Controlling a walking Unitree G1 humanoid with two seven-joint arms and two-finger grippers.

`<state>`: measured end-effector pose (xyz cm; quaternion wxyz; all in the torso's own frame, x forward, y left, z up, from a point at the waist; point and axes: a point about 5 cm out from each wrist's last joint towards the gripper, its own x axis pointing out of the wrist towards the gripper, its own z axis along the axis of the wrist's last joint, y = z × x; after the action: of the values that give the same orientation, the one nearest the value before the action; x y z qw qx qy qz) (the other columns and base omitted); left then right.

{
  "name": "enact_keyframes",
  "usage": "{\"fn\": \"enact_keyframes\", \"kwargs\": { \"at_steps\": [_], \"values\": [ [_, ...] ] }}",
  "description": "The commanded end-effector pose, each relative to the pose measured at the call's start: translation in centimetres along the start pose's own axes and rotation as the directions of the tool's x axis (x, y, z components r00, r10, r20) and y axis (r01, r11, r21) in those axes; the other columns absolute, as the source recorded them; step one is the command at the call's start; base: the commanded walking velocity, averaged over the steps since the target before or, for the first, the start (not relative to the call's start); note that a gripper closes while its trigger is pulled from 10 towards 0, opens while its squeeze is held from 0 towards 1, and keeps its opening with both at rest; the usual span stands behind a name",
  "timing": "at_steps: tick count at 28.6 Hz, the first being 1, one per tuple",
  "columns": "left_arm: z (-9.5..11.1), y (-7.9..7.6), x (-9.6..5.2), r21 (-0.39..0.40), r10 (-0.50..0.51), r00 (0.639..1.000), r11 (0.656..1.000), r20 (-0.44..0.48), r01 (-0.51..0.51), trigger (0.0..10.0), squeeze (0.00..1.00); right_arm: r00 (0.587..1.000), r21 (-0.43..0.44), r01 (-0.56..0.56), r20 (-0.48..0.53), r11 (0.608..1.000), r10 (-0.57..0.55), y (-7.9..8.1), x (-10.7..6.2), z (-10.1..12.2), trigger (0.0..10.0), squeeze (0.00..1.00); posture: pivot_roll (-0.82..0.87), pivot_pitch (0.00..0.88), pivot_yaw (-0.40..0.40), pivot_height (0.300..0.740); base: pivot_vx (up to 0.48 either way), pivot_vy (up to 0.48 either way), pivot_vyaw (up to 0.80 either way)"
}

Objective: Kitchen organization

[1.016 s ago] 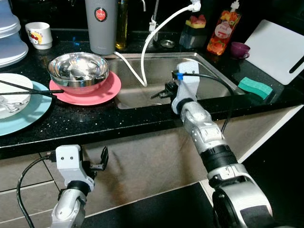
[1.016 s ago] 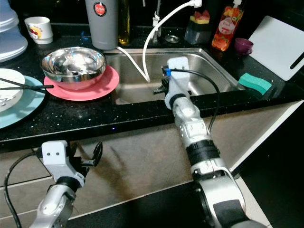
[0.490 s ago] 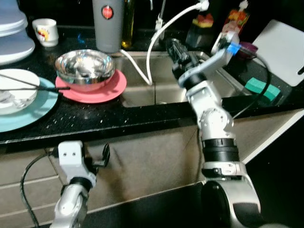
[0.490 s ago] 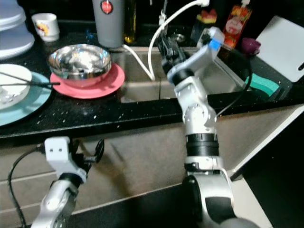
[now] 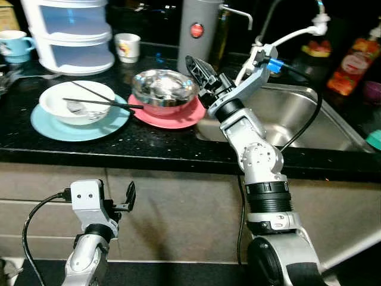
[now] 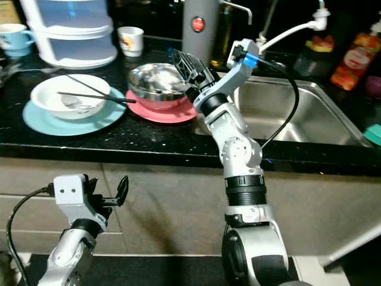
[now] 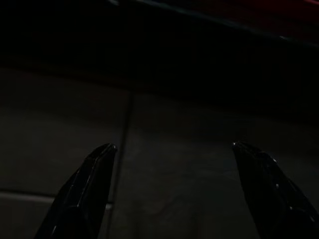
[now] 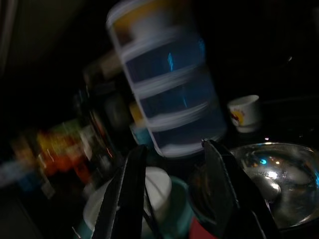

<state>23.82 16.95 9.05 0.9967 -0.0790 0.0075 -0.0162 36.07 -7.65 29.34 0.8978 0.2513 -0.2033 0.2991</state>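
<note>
Left eye view shows the right gripper (image 5: 201,70) raised over the black counter (image 5: 119,143), its two fingers apart and empty, hanging just beside the steel bowl (image 5: 164,88) at the bowl's sink-side rim. That bowl sits on a pink plate (image 5: 172,116) next to the sink (image 5: 309,116). To the robot's left of it a white bowl (image 5: 74,102) rests on a light blue plate (image 5: 80,125), with black chopsticks (image 5: 104,102) lying across the white bowl and reaching toward the pink plate. Behind these stand a stack of clear tiered containers (image 5: 74,33), a small white cup (image 5: 127,46), a blue mug (image 5: 15,44) and a tall grey canister (image 5: 198,36). A white hose (image 5: 292,39) arcs over the sink, and a red bottle (image 5: 352,59) stands at the far side. The left gripper (image 5: 122,199) hangs low in front of the cabinet (image 5: 178,214) below the counter edge, its fingers spread wide in the dark left wrist view, gripping nothing.
</note>
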Motion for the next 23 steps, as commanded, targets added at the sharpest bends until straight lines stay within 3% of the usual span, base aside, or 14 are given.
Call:
{"fn": "enact_keyframes", "kwargs": {
  "at_steps": [1, 7, 17, 23],
  "values": [
    [-0.5, 0.1, -0.2, 0.009, 0.008, 1.000, 1.000, -0.020, -0.008, 10.0, 0.00, 0.999, -0.128, -0.002, -0.039, 0.992, -0.003, -0.1, 0.0, -0.5, 10.0, 0.00, 0.24, 0.000, -0.106, 0.740, 0.000, 0.000, 0.63],
    [-0.6, 0.1, -0.2, 0.010, 0.010, 1.000, 1.000, -0.020, -0.010, 10.0, 0.00, 0.995, -0.318, -0.053, -0.098, 0.947, 0.022, 0.3, -0.1, -1.1, 10.0, 0.00, 0.24, 0.000, -0.110, 0.740, 0.000, 0.000, 0.62],
    [-0.5, 0.1, -0.2, 0.014, 0.011, 1.000, 1.000, -0.017, -0.011, 10.0, 0.00, 0.997, -0.337, -0.001, -0.075, 0.942, -0.026, -0.4, 0.1, -0.7, 10.0, 0.00, 0.24, 0.000, -0.112, 0.740, 0.000, 0.000, 0.61],
    [-0.5, 0.1, -0.2, 0.015, 0.012, 1.000, 1.000, -0.016, -0.012, 10.0, 0.00, 0.996, -0.267, 0.070, -0.026, 0.961, -0.080, -0.9, 0.0, -0.4, 10.0, 0.00, 0.24, 0.000, -0.110, 0.740, 0.000, 0.000, 0.29]
  ]
}}
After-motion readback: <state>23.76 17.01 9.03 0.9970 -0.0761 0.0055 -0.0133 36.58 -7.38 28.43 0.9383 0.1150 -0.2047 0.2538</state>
